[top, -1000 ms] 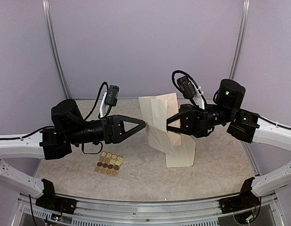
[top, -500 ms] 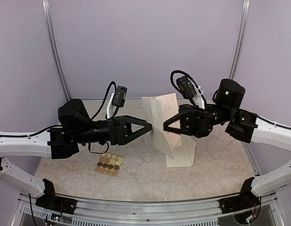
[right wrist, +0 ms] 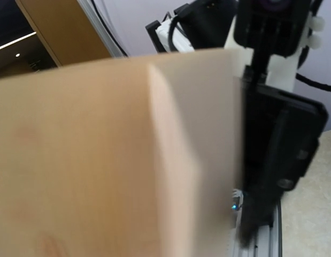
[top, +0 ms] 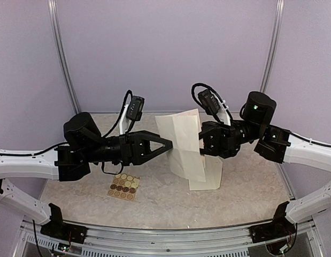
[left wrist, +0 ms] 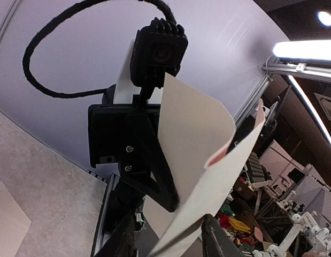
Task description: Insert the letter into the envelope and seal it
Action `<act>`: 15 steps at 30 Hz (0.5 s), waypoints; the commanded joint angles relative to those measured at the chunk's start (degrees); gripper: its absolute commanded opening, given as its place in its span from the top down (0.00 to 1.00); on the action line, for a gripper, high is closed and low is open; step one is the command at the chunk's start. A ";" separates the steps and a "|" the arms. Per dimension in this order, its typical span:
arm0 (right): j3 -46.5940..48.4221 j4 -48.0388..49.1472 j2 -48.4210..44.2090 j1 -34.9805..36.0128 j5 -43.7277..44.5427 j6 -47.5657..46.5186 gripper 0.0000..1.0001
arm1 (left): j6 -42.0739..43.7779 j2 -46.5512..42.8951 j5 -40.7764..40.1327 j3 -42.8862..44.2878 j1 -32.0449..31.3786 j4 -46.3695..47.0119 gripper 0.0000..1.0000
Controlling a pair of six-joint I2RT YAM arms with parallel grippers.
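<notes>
While the right end effector (top: 201, 140) pinches the folded letter (top: 178, 131) aloft, the left end effector (top: 168, 143) stands half-open, fingers either side of the sheet's facing edge. The envelope (top: 208, 174) lies flat on the worktop (top: 251, 187), below the right end effector. Best bet: close squarely and gently before the right lets go.
</notes>
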 commanded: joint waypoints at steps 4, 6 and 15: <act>-0.80 -1.06 0.05 0.11 3.24 -0.26 1.00 | -0.68 -1.57 0.60 -0.64 -0.34 3.63 0.82; -0.92 -1.45 -0.13 -0.17 4.01 -0.22 1.00 | -0.90 -2.10 0.15 -1.31 -0.38 3.82 0.89; -7.21 6.05 -6.65 -5.32 8.04 6.18 0.46 | 0.31 -6.49 -4.58 -4.33 -0.36 2.24 1.00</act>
